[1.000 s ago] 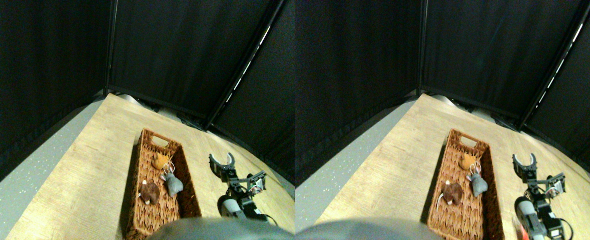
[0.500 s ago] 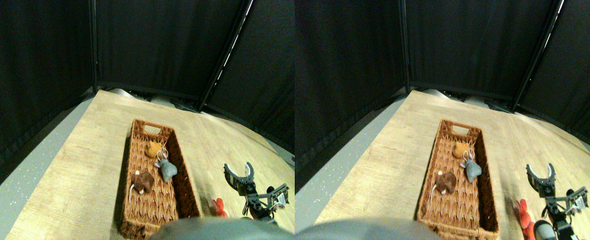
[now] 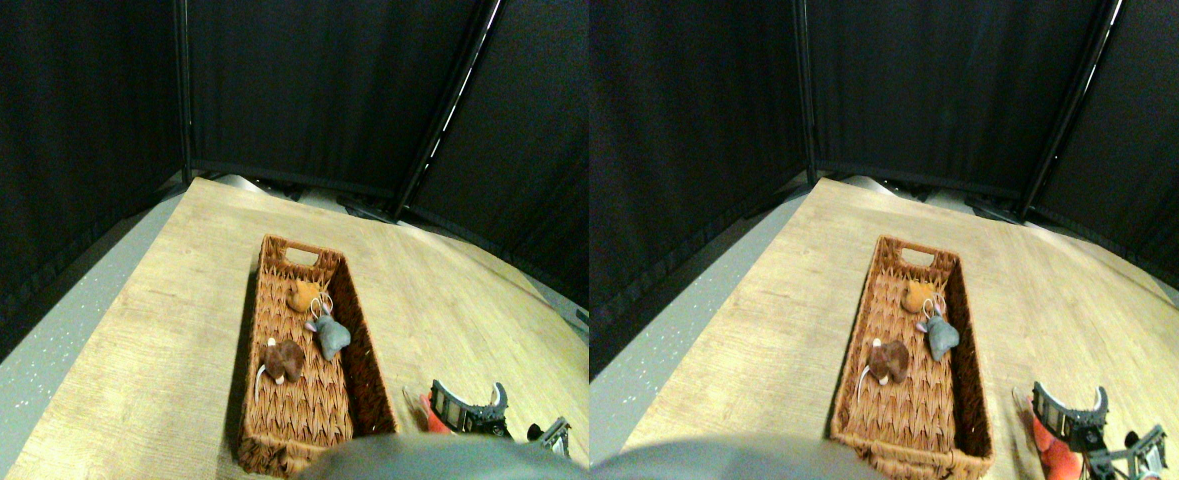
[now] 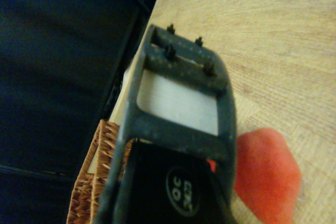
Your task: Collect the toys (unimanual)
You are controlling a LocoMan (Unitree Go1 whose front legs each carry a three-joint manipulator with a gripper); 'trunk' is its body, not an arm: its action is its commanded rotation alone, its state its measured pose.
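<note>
Three toys lie in the long woven basket (image 3: 261,400): an orange one (image 3: 301,296), a grey one (image 3: 333,338) and a brown one (image 3: 284,360). A red toy (image 3: 425,414) lies on the wooden surface just right of the basket's near end, partly hidden behind my right gripper (image 3: 467,392). The gripper is open, its curved jaws spread wide, low and directly beside the red toy with nothing between them. In the wrist view the red toy (image 4: 268,174) shows beside the dark jaw frame, and a corner of the basket (image 4: 97,182) shows at the edge.
Black curtains (image 3: 329,90) on dark poles wall off the back and both sides. A grey speckled floor strip (image 3: 39,370) runs along the left of the wooden surface (image 3: 169,330). The basket's far end has a handle cut-out (image 3: 301,255).
Between the earliest frames the whole view shifted, so the camera moved. Since then my gripper has come down and nearer, from beyond the red toy to right beside it.
</note>
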